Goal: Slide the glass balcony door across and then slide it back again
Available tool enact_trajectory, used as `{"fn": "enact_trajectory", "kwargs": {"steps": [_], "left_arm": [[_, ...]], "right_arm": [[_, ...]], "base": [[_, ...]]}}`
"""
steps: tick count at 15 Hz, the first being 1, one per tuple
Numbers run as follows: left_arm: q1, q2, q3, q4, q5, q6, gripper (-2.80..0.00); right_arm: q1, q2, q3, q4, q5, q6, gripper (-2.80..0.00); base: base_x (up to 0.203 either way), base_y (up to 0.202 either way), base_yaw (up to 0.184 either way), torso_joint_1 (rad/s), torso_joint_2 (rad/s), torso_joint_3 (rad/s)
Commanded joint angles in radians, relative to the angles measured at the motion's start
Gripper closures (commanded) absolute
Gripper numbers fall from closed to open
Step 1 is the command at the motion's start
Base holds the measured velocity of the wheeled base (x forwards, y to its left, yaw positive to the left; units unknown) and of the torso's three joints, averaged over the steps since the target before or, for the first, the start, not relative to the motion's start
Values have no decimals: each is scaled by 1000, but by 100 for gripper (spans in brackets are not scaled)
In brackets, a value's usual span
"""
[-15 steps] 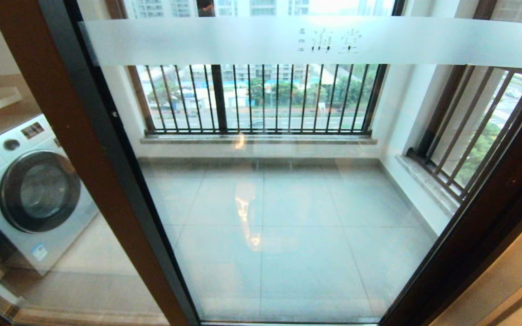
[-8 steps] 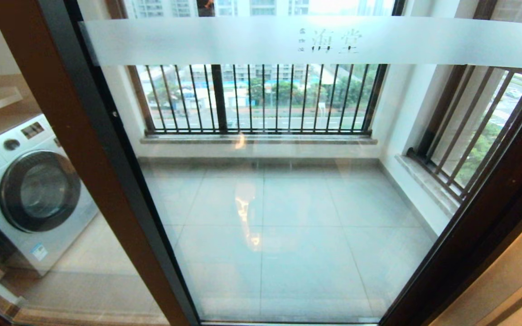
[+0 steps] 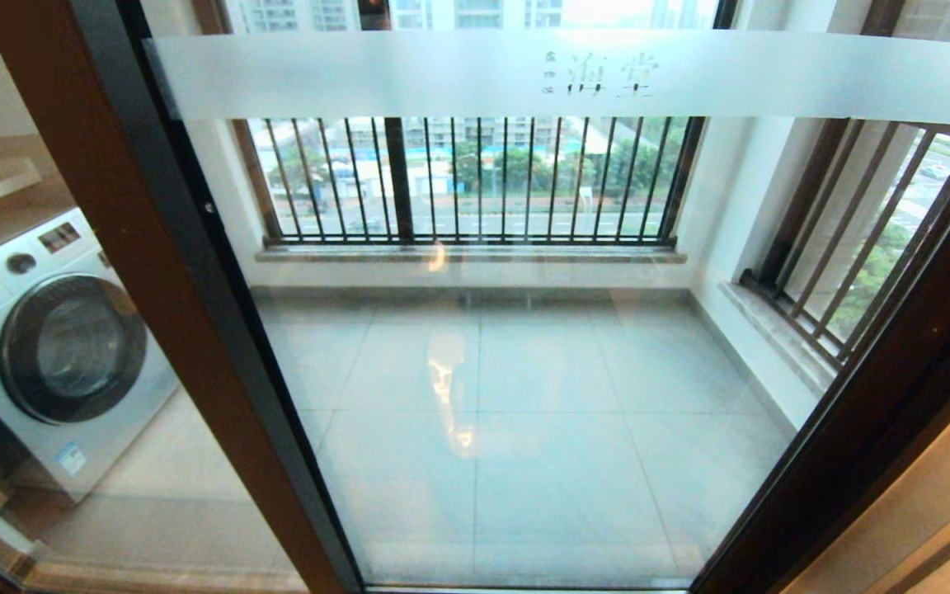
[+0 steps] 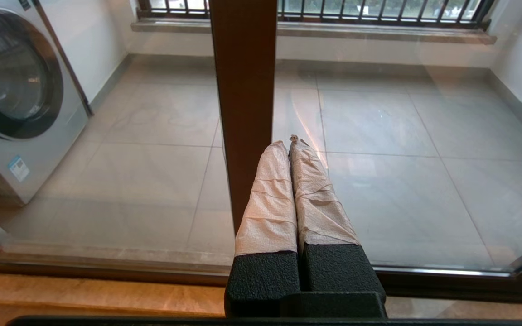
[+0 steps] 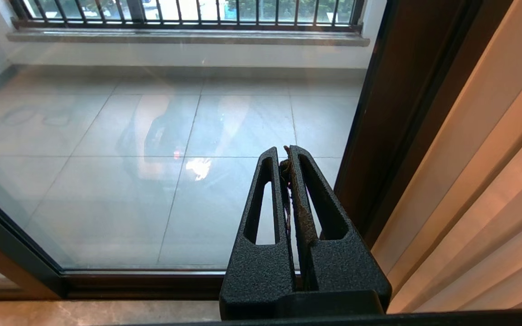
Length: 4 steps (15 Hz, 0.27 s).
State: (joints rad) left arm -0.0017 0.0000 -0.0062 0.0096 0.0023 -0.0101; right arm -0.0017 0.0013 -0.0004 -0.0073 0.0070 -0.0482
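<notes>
Glass balcony door (image 3: 524, 371) stands nearest, centre-right. Washing machine (image 3: 54, 346) sits behind it, far left. Barred windows (image 3: 475, 177) line the far side.

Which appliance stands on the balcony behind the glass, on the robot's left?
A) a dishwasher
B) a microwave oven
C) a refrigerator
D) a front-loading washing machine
D: in the head view a white washing machine with a round dark porthole door stands behind the glass balcony door.
</notes>
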Motion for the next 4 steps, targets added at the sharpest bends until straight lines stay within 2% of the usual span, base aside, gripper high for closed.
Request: {"fn": "enact_trajectory", "kwargs": {"steps": [1,4], "left_arm": [[0,-1,0,0,1,-1,0],[0,0,0,0,1,-1,0]], "right_arm": [[0,0,0,-2,1,-1,0],[0,0,-1,-2,-2,10,0]], "base": [[0,0,0,0,0,0],[0,0,0,0,0,0]]}}
